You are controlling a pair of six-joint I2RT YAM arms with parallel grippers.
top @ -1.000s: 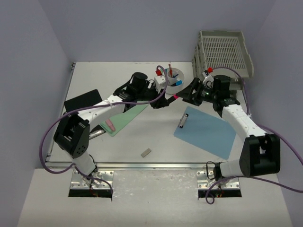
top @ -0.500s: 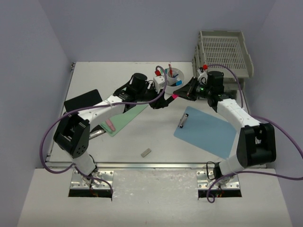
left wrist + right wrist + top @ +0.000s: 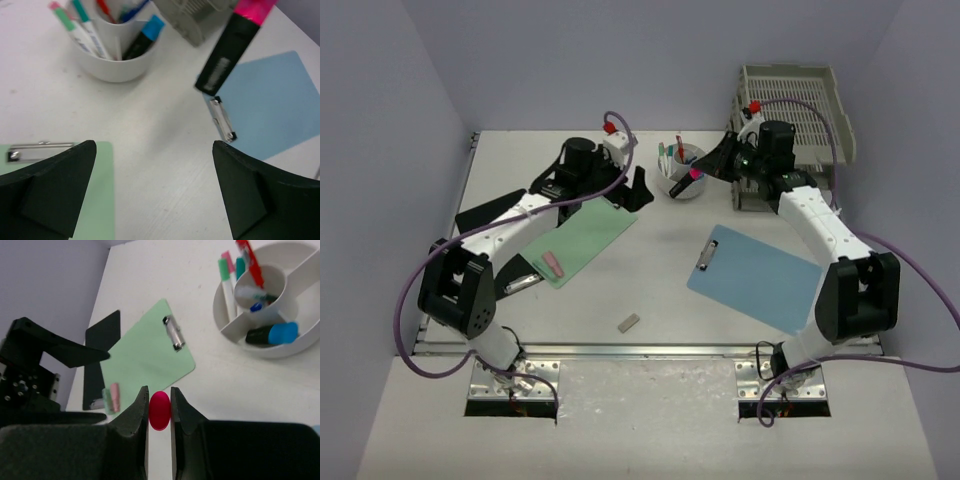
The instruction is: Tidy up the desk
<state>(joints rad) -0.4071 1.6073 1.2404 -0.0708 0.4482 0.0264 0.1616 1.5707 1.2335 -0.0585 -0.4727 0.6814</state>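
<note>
The right gripper [image 3: 705, 171] is holding a pink-tipped marker [image 3: 694, 177]. It is hovering by the pen cup [image 3: 678, 190] near the desk's [image 3: 650, 275] far edge.

Three plain pale lilac walls close in the space: a back wall [image 3: 620, 60] straight ahead, a left wall [image 3: 370, 200] and a right wall [image 3: 920, 150] slanting in from the sides, meeting it at soft vertical corners. Against them stands the desk [image 3: 650, 285], a flat white rectangular top with a faintly scuffed matt surface, its far edge touching the back wall. A metal rail [image 3: 650, 351] runs along its near edge. In front of the rail lies a lower off-white ledge [image 3: 650, 435] with a slightly grainy finish. The light is even and diffuse, coming from above; shadows on the white top are faint and soft-edged, and the walls darken gently toward the upper corners.
</note>
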